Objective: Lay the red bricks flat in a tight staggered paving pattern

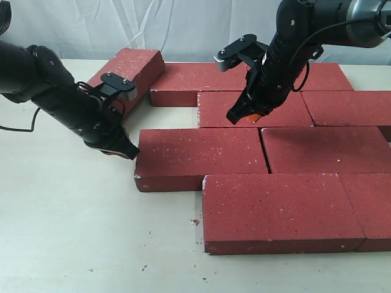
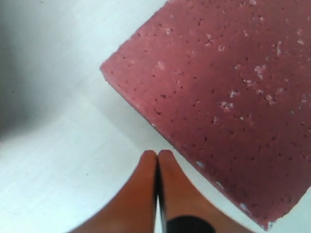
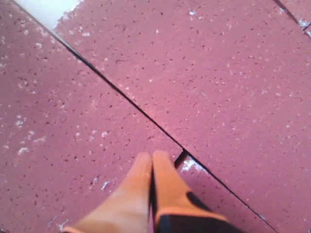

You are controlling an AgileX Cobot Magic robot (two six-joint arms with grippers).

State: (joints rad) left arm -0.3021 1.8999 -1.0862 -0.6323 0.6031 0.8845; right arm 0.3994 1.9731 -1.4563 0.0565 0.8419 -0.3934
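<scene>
On the pale table in the exterior view, the bricks lie flat in four staggered rows with thin seams. One skewed brick sits at an angle at the back left, its corner near the back row but not squared to it. The left gripper is low at the left end of the third-row brick, its fingers pressed together. The right gripper, also pinched shut on nothing, hangs over the second row.

In the left wrist view, the left gripper points its closed tips at the short edge of the third-row brick, near the middle of that edge. A sliver of table shows between them, so it looks just beside the brick, not touching it.

In the right wrist view, the right gripper has its tips together above the bricks, right by a seam where three of them meet. I cannot tell whether it touches.

The step in hand seems to be nudging the third-row brick tight against its neighbours. Push with the closed tips low on the side face and near its middle, since a push near the corner would turn the brick. Go slowly so the neighbours do not shift, and let the right gripper press down on them as a stop. The skewed brick is not yet in the pattern.
</scene>
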